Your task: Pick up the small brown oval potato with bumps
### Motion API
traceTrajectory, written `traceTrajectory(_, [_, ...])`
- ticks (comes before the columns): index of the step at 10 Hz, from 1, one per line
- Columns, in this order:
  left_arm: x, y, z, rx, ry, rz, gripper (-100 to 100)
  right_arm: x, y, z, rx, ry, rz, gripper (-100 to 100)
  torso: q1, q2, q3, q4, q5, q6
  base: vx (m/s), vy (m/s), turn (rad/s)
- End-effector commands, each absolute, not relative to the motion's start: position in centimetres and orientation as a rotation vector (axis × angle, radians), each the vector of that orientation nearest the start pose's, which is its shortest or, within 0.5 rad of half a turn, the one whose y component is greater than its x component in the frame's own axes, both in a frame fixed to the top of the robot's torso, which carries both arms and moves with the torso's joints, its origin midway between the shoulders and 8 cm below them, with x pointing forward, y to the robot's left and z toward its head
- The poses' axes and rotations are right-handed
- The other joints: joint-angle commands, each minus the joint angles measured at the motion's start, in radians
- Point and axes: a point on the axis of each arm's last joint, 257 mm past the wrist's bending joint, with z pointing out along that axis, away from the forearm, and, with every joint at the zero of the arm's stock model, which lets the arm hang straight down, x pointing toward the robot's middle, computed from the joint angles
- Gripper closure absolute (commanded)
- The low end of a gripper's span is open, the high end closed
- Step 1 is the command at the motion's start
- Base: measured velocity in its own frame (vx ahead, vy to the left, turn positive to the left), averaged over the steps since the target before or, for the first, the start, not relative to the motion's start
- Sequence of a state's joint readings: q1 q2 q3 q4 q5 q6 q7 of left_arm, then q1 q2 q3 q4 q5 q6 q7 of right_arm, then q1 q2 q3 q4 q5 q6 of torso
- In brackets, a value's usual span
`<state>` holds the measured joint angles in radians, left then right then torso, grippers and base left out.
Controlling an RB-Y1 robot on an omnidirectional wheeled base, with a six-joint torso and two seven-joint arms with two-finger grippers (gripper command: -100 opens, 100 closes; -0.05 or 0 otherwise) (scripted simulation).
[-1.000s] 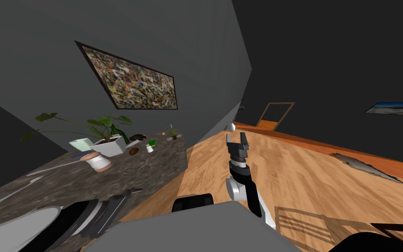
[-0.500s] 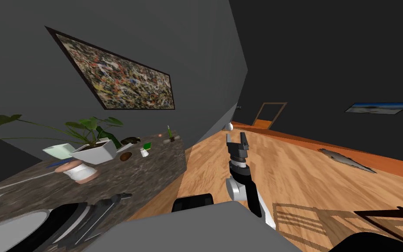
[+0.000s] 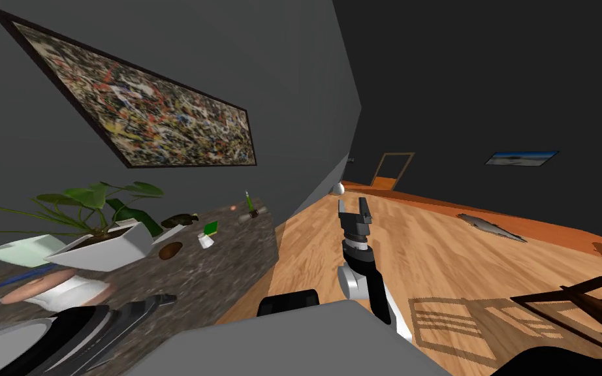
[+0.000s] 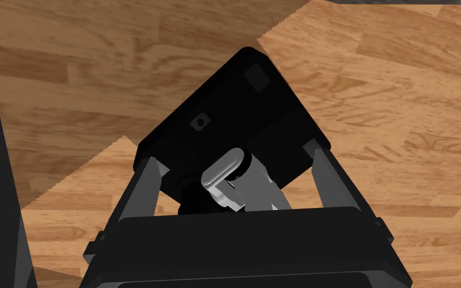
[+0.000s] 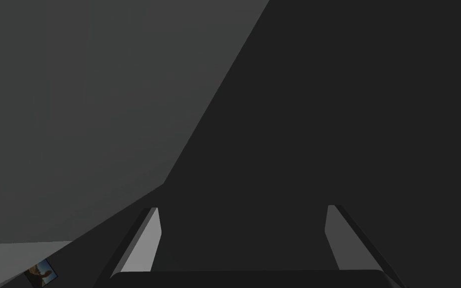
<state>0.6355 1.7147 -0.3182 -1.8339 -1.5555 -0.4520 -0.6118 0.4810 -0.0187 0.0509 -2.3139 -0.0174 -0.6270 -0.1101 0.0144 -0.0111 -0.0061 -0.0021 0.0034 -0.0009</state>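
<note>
The potato is seen on the dark speckled counter. It is small, brown and oval, and lies just beside the white planter. It is placed well to the left of the right claw and is touched by neither claw.

The right claw is held upright over the wood floor, off the counter's end. Its fingers are spread apart and nothing is gripped between them; the same released state is shown in the right wrist view, where the two blades are set wide against grey walls.

On the counter between the potato and the right claw, a small white item with a green top is found. Closer to that claw, a green bottle is seen near the counter's far end. A dark lump is set behind the potato, by the planter's leaves.

The left claw is pointed down at the floor. Its fingers are likewise parted and nothing is grasped. A framed painting is hung on the wall, up and to the left of the right claw.
</note>
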Motion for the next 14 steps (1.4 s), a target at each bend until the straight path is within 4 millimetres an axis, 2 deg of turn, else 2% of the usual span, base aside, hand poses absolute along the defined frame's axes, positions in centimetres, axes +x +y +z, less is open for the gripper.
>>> traceTrajectory(1, [18.6,53.1,-34.7,-2.885,-1.358,-0.285,-100,31.6,-25.6,6.6,0.553,0.467,1.515,0,0.000,0.000,0.000,0.000,0.000,0.000,0.214,0.211,-0.116])
traceTrajectory(5, [21.0,58.0,-32.4,-2.837,-1.183,-0.415,-100,31.6,-25.6,6.6,0.553,0.467,1.514,0,0.003,-0.005,-0.003,-0.001,0.001,0.000,0.216,0.224,-0.094])
traceTrajectory(6, [21.0,58.0,-32.4,-2.837,-1.183,-0.415,-100,31.6,-25.6,6.6,0.553,0.467,1.514,0,0.006,-0.005,-0.003,-0.001,0.001,0.000,0.134,0.188,-0.055])
traceTrajectory(7, [21.9,58.8,-31.8,-2.827,-1.161,-0.449,-100,31.6,-25.6,6.6,0.553,0.467,1.514,0,0.001,-0.001,-0.001,-0.001,0.001,-0.001,0.102,0.149,-0.035])
traceTrajectory(8, [21.5,58.4,-32.2,-2.833,-1.170,-0.435,-100,31.6,-25.6,6.6,0.553,0.467,1.515,0,-0.001,0.002,0.001,0.000,0.000,-0.001,0.048,0.076,-0.019])
traceTrajectory(9, [21.5,58.5,-32.1,-2.831,-1.170,-0.437,0,31.6,-25.6,6.6,0.553,0.467,1.515,0,-0.007,0.005,0.003,0.001,-0.001,-0.001,0.010,0.015,-0.001])
traceTrajectory(10, [20.7,59.1,-32.9,-2.818,-1.192,-0.441,-100,31.6,-25.6,6.6,0.553,0.467,1.515,0,-0.011,0.008,0.005,0.002,-0.002,-0.001,0.007,-0.002,-0.121])
traceTrajectory(12, [19.4,60.1,-34.1,-2.798,-1.224,-0.444,-100,31.6,-25.6,6.6,0.553,0.467,1.515,0,-0.014,0.010,0.006,0.002,-0.003,-0.001,0.003,-0.017,-0.159])
traceTrajectory(13, [19.7,59.7,-33.8,-2.803,-1.217,-0.442,-100,31.6,-25.6,6.6,0.553,0.467,1.515,0,-0.014,0.010,0.006,0.002,-0.003,0.000,0.000,-0.007,-0.028])
traceTrajectory(14, [19.7,59.8,-33.9,-2.803,-1.216,-0.443,100,31.6,-25.6,6.6,0.553,0.467,1.515,0,-0.014,0.011,0.006,0.002,-0.003,-0.001,-0.001,0.001,0.016])
